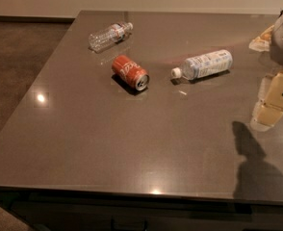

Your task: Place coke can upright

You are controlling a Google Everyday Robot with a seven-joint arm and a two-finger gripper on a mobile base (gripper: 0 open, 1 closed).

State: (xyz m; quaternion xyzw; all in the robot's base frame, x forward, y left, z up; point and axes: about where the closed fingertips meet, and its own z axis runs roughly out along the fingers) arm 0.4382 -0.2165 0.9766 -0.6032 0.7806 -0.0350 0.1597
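Note:
The coke can (130, 72) is red with white script and silver ends. It lies on its side on the dark grey table (132, 143), left of centre, with one silver end facing the front right. My gripper (271, 105) is cream-coloured and hangs above the table at the right edge of the view. It is well to the right of the can and holds nothing that I can see. Its shadow falls on the table below it.
A clear plastic bottle (109, 34) lies on its side behind the can. A white-labelled plastic bottle (203, 64) lies to the can's right. A pale finger of my gripper hangs at the far right. The floor (16, 61) drops off left of the table.

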